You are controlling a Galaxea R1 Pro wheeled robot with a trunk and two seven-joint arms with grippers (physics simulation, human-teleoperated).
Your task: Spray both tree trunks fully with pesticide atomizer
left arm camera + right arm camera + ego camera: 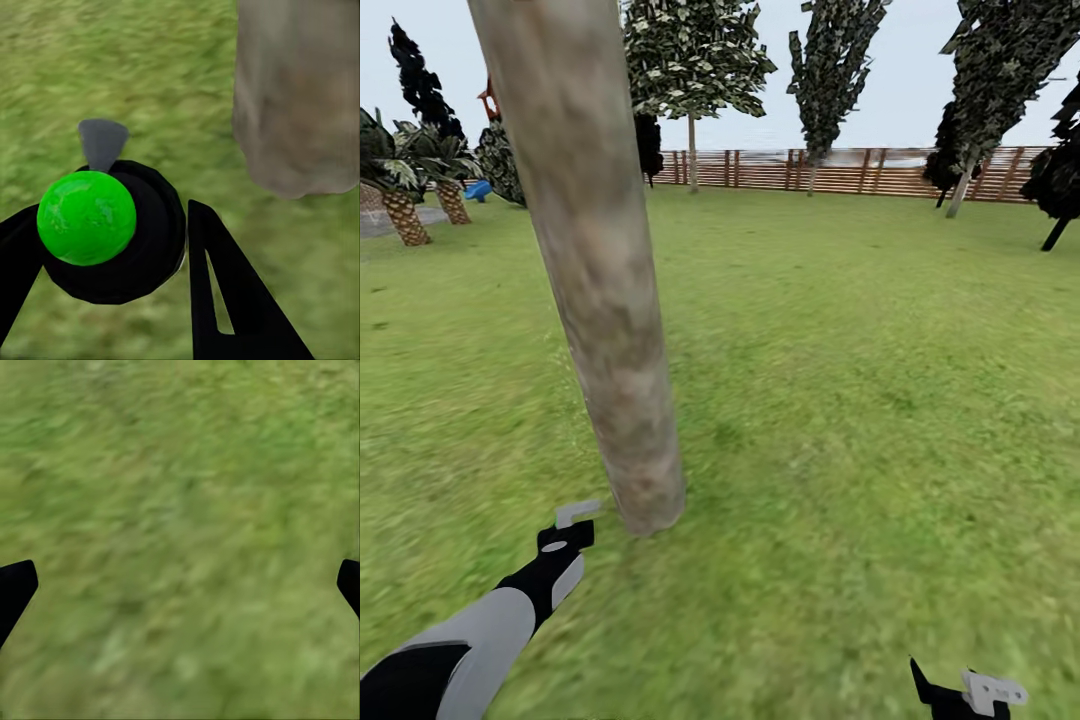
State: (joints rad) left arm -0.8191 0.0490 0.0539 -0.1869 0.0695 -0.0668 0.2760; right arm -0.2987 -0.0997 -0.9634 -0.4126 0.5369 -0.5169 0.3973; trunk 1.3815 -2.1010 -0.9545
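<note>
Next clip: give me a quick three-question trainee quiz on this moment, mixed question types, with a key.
1. True or false: the left gripper is shut on the atomizer.
2. Which of these stands nearest the atomizer? A) wooden fence B) tree trunk C) palm
3. Fill in: the right gripper is open over bare ____.

Key: 1 true; 2 B; 3 grass.

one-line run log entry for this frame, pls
left gripper: shut on atomizer, beside tree trunk base | right gripper: open, empty, over grass | spray: none visible
</note>
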